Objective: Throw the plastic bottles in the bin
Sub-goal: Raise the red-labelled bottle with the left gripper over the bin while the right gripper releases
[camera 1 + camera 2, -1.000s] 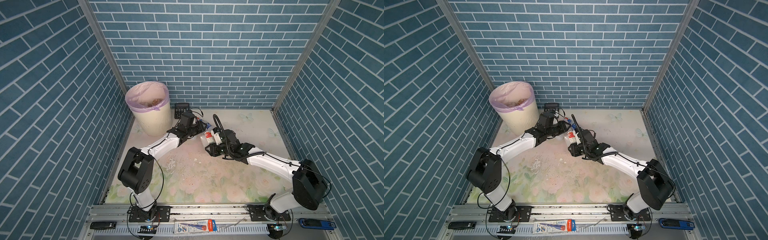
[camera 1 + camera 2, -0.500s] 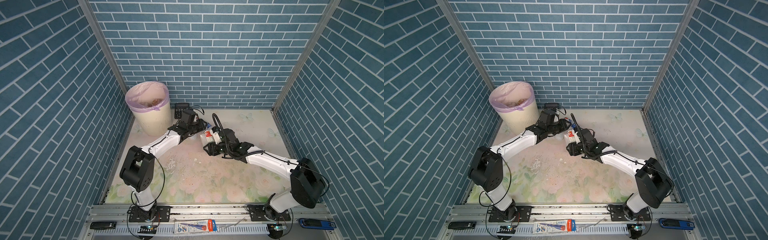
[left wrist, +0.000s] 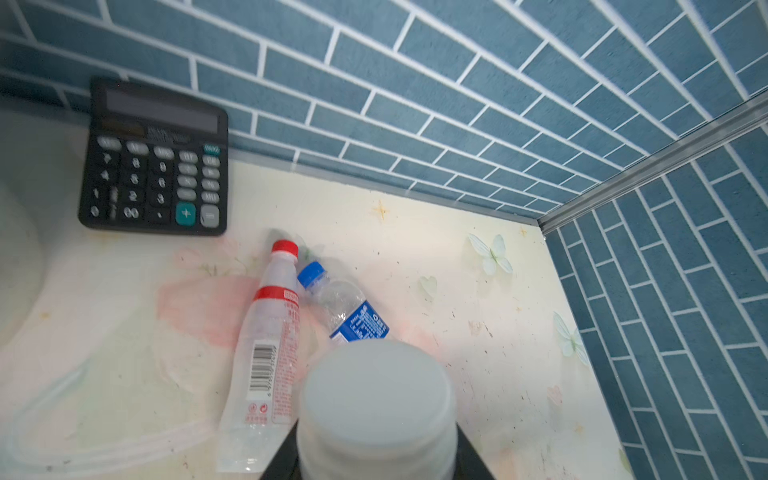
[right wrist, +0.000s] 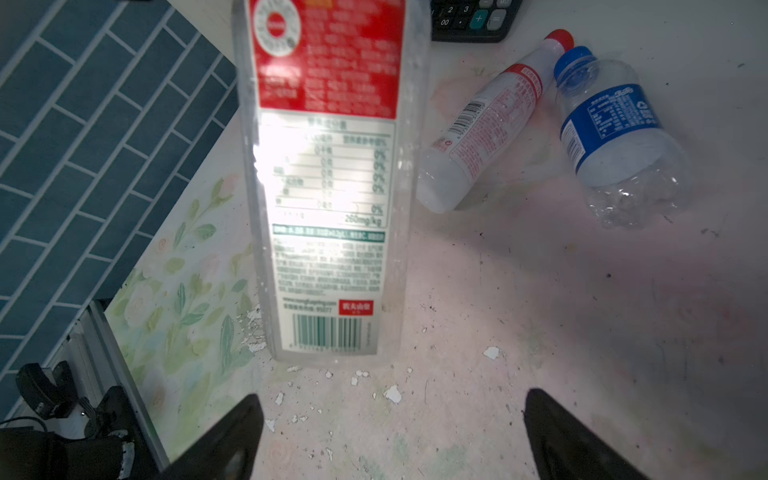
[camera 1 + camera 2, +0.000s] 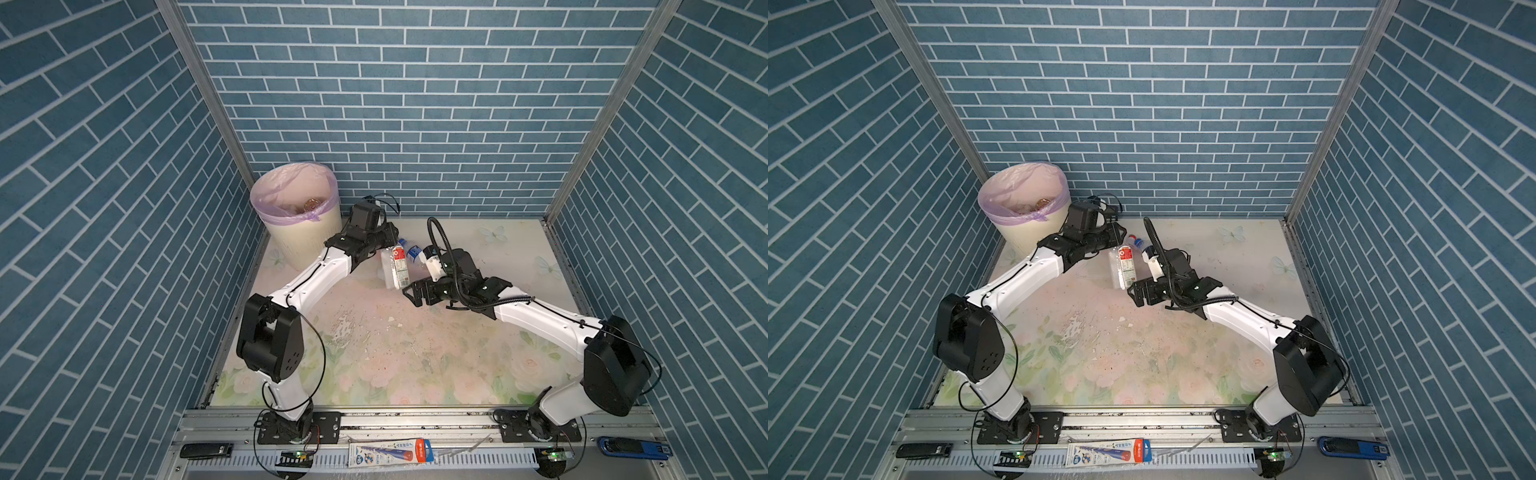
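Your left gripper [image 5: 385,248] holds the bottle [image 4: 328,187], its long axis toward your right gripper [image 4: 390,419], whose jaws are wide and clear of its base. The bin [image 5: 291,243] stands beside the left wrist, nearer that arm.

Both top views look down from high in front. 2 close wrist views share a clear blue-labelled plastic bottle [image 4: 611,124].

Left hand [image 5: 390,246] clamped; right hand [image 4: 392,411] spread wide; both arms extended inward.
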You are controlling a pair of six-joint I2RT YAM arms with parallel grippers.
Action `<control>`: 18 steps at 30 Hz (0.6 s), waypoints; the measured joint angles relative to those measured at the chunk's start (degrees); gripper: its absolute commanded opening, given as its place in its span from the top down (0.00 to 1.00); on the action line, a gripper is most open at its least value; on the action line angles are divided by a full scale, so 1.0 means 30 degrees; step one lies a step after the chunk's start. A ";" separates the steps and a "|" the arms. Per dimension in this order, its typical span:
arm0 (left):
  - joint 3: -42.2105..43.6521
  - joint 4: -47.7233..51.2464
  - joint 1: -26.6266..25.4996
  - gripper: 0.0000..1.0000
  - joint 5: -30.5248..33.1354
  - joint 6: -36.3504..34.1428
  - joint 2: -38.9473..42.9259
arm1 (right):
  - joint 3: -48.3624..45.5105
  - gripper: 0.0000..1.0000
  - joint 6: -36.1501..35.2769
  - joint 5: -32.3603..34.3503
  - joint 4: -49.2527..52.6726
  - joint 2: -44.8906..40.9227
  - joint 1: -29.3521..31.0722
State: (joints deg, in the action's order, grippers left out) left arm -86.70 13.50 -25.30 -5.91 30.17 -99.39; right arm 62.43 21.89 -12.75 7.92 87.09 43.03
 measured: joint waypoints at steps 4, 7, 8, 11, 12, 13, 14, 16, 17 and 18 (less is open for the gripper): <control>-0.1035 0.0153 0.0015 0.73 0.1122 -0.1588 0.0452 | 0.0736 0.01 -0.0124 -0.0138 0.0066 -0.0109 -0.0430; -0.1894 0.0109 0.0073 0.72 0.1851 -0.3024 0.0641 | 0.1719 0.01 -0.0401 -0.0189 0.0175 -0.0109 -0.0605; -0.2237 0.0044 0.0095 0.73 0.2120 -0.3621 0.0663 | 0.2171 0.01 -0.0474 -0.0197 0.0219 -0.0109 -0.0619; -0.3220 -0.0262 0.0153 0.73 0.2754 -0.5282 0.0670 | 0.3781 0.01 -0.0794 -0.0313 0.0277 0.0036 -0.0627; -0.3563 -0.0452 0.0197 0.72 0.2965 -0.5872 0.0670 | 0.4422 0.01 -0.0903 -0.0379 0.0270 0.0160 -0.0627; -0.3854 -0.0648 0.0233 0.73 0.3111 -0.6382 0.0670 | 0.5042 0.01 -0.0976 -0.0466 0.0240 0.0313 -0.0627; -0.4160 -0.0889 0.0277 0.73 0.3264 -0.6958 0.0670 | 0.5683 0.01 -0.1020 -0.0561 0.0226 0.0532 -0.0627; -0.4750 -0.1377 0.0401 0.72 0.3577 -0.8182 0.0670 | 0.6827 0.01 -0.1180 -0.0809 0.0219 0.1035 -0.0627; -0.5020 -0.1770 0.0481 0.73 0.3730 -0.8859 0.0670 | 0.7388 0.01 -0.1282 -0.0962 0.0219 0.1333 -0.0627; -0.5260 -0.2106 0.0568 0.72 0.3854 -0.9508 0.0670 | 0.7890 0.01 -0.1326 -0.1107 0.0219 0.1690 -0.0627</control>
State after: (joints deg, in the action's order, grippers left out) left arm -102.48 7.18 -23.59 5.65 1.65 -97.38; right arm 86.11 17.91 -16.08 8.58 92.16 41.15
